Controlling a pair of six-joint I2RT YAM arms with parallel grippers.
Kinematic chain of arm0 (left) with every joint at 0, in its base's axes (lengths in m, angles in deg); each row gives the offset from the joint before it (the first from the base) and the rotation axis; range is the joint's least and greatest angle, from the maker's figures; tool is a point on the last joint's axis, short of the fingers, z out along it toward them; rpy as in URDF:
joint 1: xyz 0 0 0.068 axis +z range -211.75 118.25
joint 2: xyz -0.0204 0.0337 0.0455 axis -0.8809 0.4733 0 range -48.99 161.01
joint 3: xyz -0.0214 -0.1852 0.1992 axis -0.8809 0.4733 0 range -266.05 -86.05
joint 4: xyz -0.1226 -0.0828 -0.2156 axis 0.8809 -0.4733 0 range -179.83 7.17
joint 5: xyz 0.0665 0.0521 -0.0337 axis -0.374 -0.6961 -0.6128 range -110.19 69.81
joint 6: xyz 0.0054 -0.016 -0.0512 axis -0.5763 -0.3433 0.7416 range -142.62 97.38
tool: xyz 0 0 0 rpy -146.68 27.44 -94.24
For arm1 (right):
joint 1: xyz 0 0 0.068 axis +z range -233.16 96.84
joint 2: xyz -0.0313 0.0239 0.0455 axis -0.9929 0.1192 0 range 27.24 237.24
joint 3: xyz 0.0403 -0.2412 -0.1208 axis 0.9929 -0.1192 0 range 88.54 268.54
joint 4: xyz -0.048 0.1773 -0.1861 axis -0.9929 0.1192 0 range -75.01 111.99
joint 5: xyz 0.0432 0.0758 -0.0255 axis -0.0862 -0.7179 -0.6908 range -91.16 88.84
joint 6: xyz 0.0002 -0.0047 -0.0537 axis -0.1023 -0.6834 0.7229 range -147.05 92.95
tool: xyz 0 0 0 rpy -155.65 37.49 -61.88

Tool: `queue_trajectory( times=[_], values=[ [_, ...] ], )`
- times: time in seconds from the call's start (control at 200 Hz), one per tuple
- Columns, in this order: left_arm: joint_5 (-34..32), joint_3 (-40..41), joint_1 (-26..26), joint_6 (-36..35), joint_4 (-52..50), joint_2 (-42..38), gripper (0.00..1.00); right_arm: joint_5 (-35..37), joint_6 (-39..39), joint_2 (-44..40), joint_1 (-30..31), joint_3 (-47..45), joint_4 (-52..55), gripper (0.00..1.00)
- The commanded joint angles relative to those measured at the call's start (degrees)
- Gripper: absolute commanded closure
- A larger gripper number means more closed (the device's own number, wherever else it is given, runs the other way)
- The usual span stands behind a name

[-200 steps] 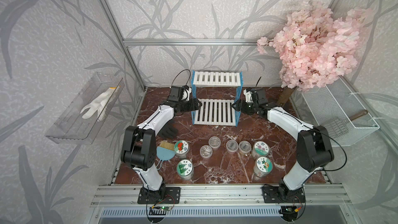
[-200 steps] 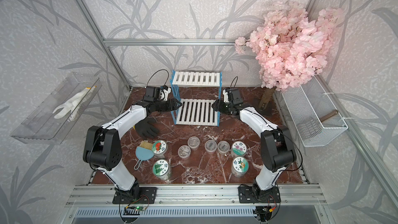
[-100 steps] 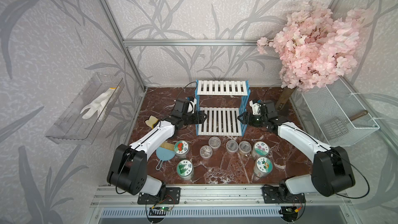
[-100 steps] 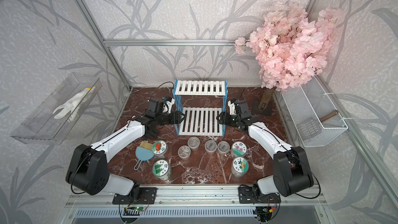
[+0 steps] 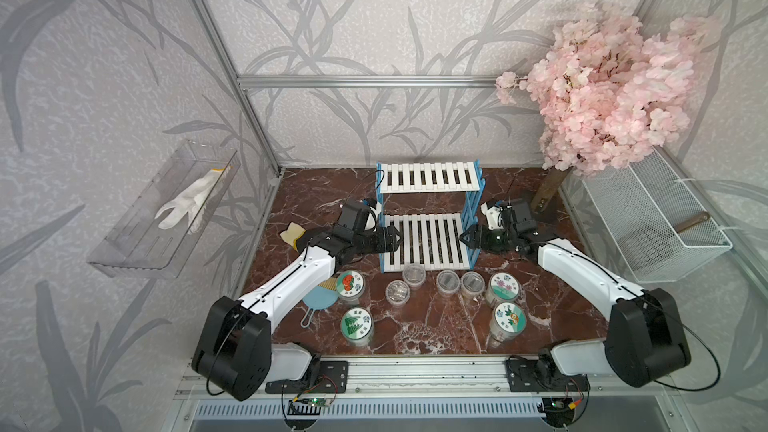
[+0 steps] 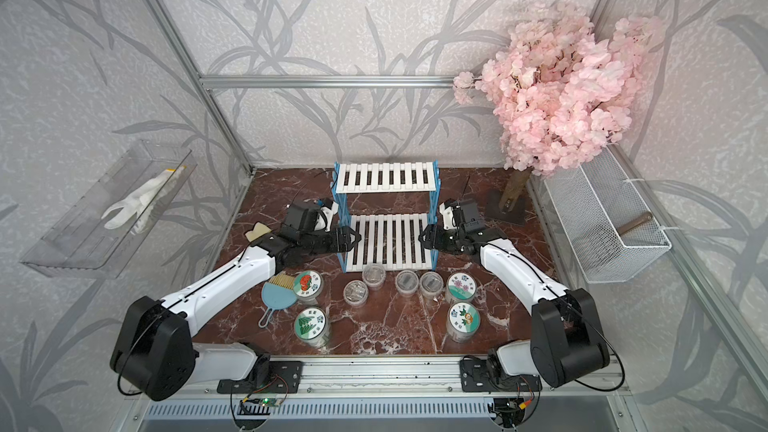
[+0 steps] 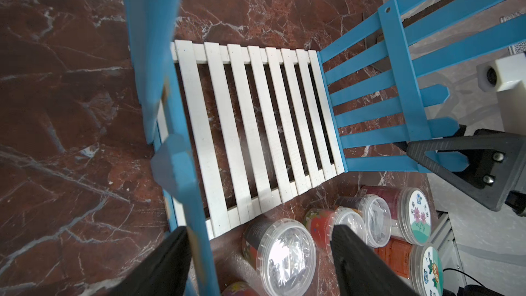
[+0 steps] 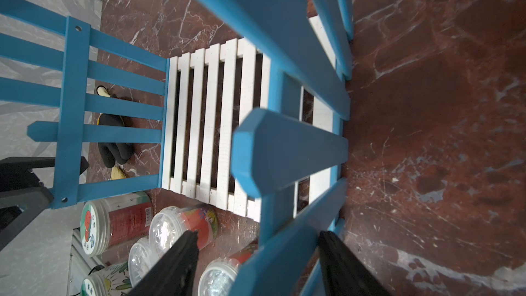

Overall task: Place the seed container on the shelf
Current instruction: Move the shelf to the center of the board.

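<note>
**Shelf close to the seed containers, both jaws loosened**

In both top views the shelf [image 5: 428, 243] stands mid-tabletop [image 5: 415, 338], toward the back edge. The left gripper [image 5: 392, 239] is at its left blue side frame and the right gripper [image 5: 466, 238] at its right one. The seed containers [image 5: 413, 275] sit in a row between the shelf and the front edge, the nearest just beside the lower tier; none is on the shelf.

The wrist views show the jaws: each pair is spread, straddling a blue slat with a gap on one side. The right wrist view also shows a black glove [image 8: 113, 149] beyond the left frame, which the top views mostly hide.

A second ago the shelf stood farther back, apart from the containers, and both arms were stretched out farther.
</note>
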Motion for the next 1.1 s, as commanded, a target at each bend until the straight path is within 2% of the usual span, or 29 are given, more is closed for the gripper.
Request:
queue_trajectory(
  times=[0.0,0.11,0.22,0.385,0.48,0.62,0.725,0.875,1.095],
  values=[
    [0.38,-0.89,-0.91,-0.62,-2.53,-1.8,0.17,-3.88,-0.8,-3.06,1.07,-0.63,2.05,0.3],
    [-0.26,-0.38,-0.92,-0.8,-2.34,-3.14,0.14,-4.33,-0.14,-5.09,1.07,-1.5,2.05,0.3],
    [0.49,0.36,-0.97,-0.5,-1.78,-3.67,0.14,2.46,0.44,-5.49,0.98,-1.43,5.31,0.24],
    [-0.86,1.5,-0.95,-0.76,-2.94,-5.85,0.12,7.41,0.96,-9.08,0.98,-0.32,8.76,0.24],
    [-2.78,2.75,-0.95,-1.22,-3.54,-8.98,0.08,7.98,1.15,-14.35,0.98,-1.26,8.31,0.24],
    [-5.34,4.48,-0.95,-2.1,-3.99,-14.34,0.03,4.65,3.04,-22.69,2.37,-3.74,4.81,0.25],
    [-6.16,6.54,-0.98,-1.95,-3.13,-18.6,0.02,6.61,7.89,-25.58,9.29,-3.65,4.77,0.27],
    [-2.33,10.4,-1.15,-1.51,-0.03,-24.09,0.04,18.58,17.21,-22.99,26.27,-3.82,2.17,0.28],
    [-3.74,13.19,-4.22,0.07,-2.6,-29.02,0.07,23.96,25.2,-15.04,38.25,-8.85,-12.5,0.32]
  ],
)
